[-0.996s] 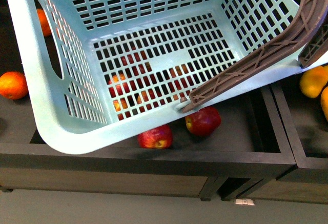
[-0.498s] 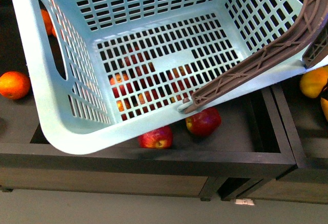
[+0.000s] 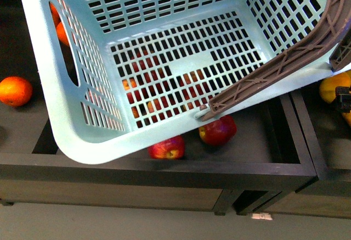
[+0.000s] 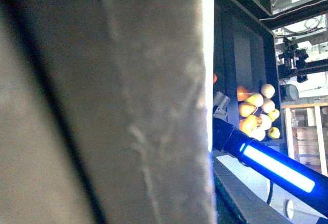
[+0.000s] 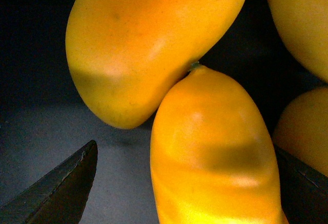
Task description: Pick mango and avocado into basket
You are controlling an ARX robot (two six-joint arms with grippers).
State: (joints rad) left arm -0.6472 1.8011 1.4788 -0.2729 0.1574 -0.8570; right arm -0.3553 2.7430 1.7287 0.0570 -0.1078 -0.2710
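**Right fingers spread around a mango**

The right gripper (image 5: pixel 185 149) hangs with its fingers (image 5: pixel 66 183) released, one on either side of the yellow-orange mango (image 5: pixel 210 152). The mango lies in a dark bin (image 5: pixel 41 131), touching a neighbouring mango (image 5: pixel 148 44). The teal basket (image 3: pixel 60 86) hangs tilted above red apples (image 3: pixel 218 130). A blur fills most of the left wrist view, so I cannot tell how the left fingers stand.

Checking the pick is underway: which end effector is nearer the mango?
Right. Its open end effector straddles the mango, one tip on each side. The left one isn't visible; its wrist camera shows mostly a blurred surface up close.
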